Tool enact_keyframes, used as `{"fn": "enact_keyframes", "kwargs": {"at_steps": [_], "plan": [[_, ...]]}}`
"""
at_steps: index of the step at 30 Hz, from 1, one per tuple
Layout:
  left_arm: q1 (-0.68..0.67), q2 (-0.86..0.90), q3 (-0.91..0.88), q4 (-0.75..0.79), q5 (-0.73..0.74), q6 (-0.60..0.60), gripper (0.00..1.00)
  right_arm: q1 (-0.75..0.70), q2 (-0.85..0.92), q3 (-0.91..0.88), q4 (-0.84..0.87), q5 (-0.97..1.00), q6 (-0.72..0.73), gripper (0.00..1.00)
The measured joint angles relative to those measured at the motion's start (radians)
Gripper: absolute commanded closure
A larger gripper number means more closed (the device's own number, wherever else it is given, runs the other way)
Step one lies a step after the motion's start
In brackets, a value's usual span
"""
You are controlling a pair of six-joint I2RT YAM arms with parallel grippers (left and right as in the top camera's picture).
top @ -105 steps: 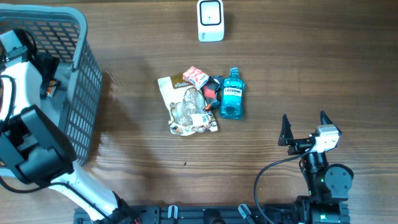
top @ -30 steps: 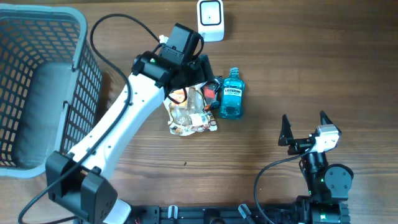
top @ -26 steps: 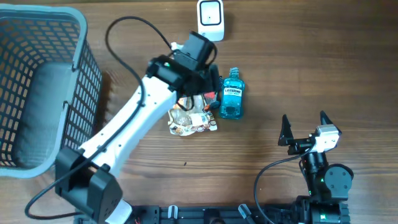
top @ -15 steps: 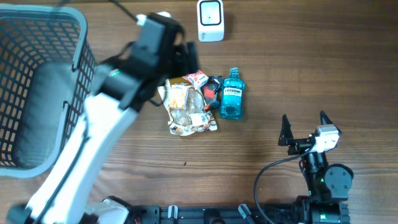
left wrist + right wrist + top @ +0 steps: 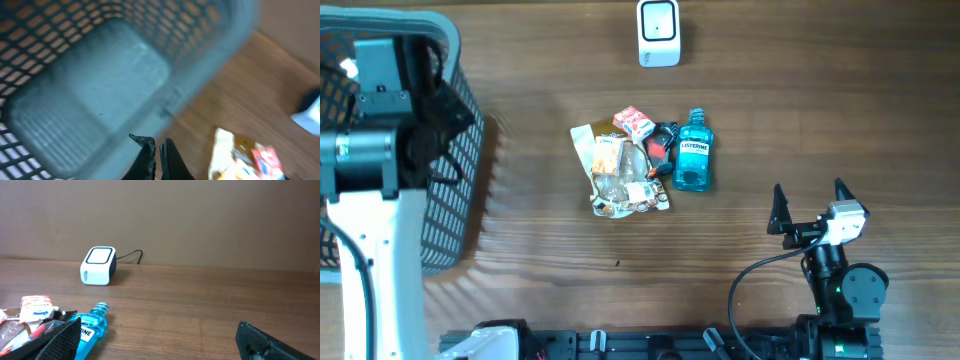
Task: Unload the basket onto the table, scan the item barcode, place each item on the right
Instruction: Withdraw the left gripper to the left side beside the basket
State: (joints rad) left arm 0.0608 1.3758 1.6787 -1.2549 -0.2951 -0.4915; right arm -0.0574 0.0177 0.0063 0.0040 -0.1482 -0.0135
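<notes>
The items lie in a small pile mid-table: crinkled snack bags (image 5: 620,178), a red-and-white packet (image 5: 634,122) and a blue mouthwash bottle (image 5: 692,152). The white barcode scanner (image 5: 658,32) stands at the far edge. My left gripper (image 5: 438,108) hangs over the right wall of the grey basket (image 5: 360,45), far left of the pile. In the left wrist view its jaws (image 5: 156,142) are shut with nothing showing between them. My right gripper (image 5: 810,205) rests open near the front right, empty, and its wrist view shows the bottle (image 5: 89,327) and the scanner (image 5: 98,265).
The mesh basket (image 5: 95,80) fills most of the blurred left wrist view, with the snack bags (image 5: 235,155) on the wood at lower right. A cable (image 5: 131,256) runs behind the scanner. Bare wood lies between the pile and the right gripper.
My left arm has swung away from the pile, back left over the basket, and its jaws have gone from open to shut. The snack bags have shifted slightly. The right arm has not moved.
</notes>
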Motion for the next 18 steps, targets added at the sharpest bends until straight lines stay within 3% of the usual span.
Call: {"fn": "enact_keyframes", "kwargs": {"at_steps": [6,11,15,18], "plan": [[0.137,0.095,0.0,0.04,-0.013,-0.004,0.96,0.0,0.0,0.0,0.0,0.0,0.0,0.0],[0.169,0.146,-0.002,0.092,0.073,0.017,0.96,0.0,0.0,0.0,0.0,0.0,0.0,0.0],[0.169,0.081,0.004,0.129,0.111,0.036,0.96,0.0,0.0,0.0,0.0,0.0,0.0,0.0],[0.169,-0.037,0.015,0.105,0.222,0.043,0.96,0.0,0.0,0.0,0.0,0.0,0.0,0.0]]}}
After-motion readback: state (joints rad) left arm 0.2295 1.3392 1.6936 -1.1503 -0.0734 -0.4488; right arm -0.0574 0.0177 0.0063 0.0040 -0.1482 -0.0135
